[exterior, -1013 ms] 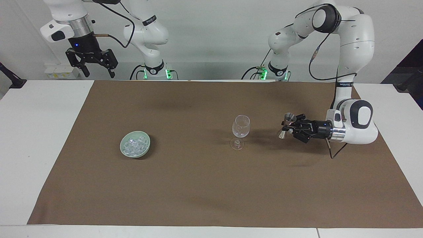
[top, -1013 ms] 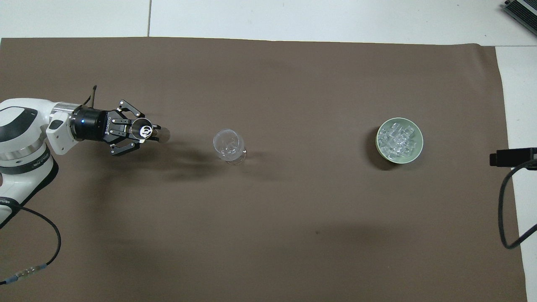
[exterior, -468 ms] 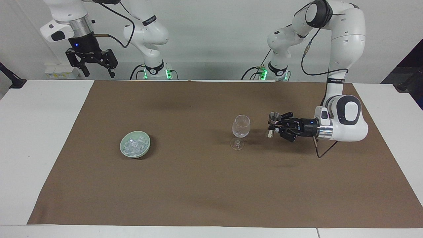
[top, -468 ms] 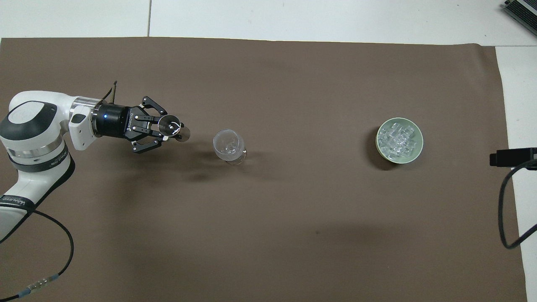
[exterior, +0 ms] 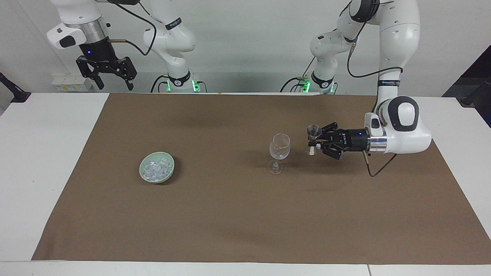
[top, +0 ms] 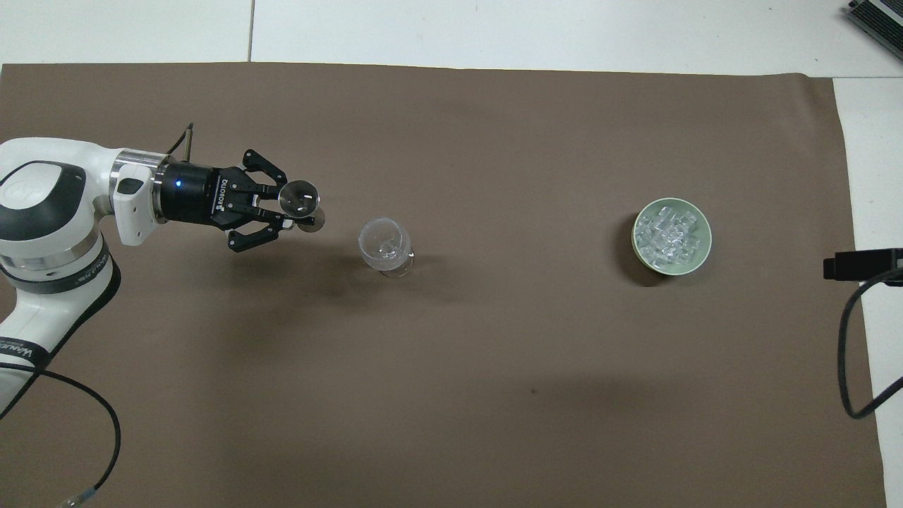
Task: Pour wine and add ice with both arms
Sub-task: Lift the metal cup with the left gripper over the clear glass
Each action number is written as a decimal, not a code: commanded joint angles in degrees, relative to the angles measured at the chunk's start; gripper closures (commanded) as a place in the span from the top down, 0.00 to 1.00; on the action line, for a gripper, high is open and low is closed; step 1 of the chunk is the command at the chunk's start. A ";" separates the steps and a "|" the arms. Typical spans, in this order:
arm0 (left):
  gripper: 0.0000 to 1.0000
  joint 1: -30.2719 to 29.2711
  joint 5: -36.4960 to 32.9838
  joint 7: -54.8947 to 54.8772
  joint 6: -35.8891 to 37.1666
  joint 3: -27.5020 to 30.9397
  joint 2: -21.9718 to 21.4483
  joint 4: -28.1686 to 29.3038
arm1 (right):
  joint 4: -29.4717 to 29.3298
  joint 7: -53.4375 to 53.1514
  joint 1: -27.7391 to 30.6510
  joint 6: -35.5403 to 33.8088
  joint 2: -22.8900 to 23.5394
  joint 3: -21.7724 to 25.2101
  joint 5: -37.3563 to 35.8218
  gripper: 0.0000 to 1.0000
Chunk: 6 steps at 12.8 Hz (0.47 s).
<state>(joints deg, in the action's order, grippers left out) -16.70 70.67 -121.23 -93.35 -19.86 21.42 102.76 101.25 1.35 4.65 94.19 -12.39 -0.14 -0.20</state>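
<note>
Now left gripper (exterior: pixel 315 140), clamped on small steel hourglass-shaped jigger (exterior: pixel 313 138) held upright, sits at three o'clock of clear stemmed wine glass (exterior: pixel 279 147) in facing view, just beside. Green bowl's ice (exterior: pixel 156 168) lies at nine o'clock; right gripper (exterior: pixel 114 83) waits spread.

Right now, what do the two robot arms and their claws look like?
Both arms are large, white and jointed, with rounded shells, dark joint caps and green lights at their bases. Each ends in a silver wrist ring and a black linked two-finger claw with a small blue light: the left claw, the right claw. Black cables loop along both arms, and the left claw's body bears white lettering.
</note>
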 commanded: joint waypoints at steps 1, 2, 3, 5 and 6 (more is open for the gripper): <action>0.00 1.58 0.09 0.90 -2.62 1.40 -2.96 2.97 | -0.18 -0.82 0.36 -0.50 -0.27 -0.21 1.52 1.00; 0.00 2.02 -1.13 1.17 -2.97 1.40 -3.39 3.32 | -0.18 -0.82 0.36 -0.50 -0.27 -0.21 1.52 1.00; 0.00 2.20 -1.58 1.08 -3.67 1.40 -3.75 3.41 | -0.18 -0.82 0.36 -0.50 -0.27 -0.21 1.52 1.00; 0.00 2.81 -3.33 2.13 -4.46 1.40 -4.36 3.41 | -0.18 -0.82 0.36 -0.50 -0.27 -0.21 1.52 1.00; 0.00 3.08 -3.51 2.57 -4.99 1.40 -4.89 3.41 | -0.18 -0.82 0.36 -0.50 -0.27 -0.21 1.52 1.00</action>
<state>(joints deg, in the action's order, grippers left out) -15.29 68.04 -120.22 -96.15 -19.66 19.86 104.01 101.25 1.35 4.65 94.19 -12.39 -0.14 -0.20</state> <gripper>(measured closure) 0.753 0.000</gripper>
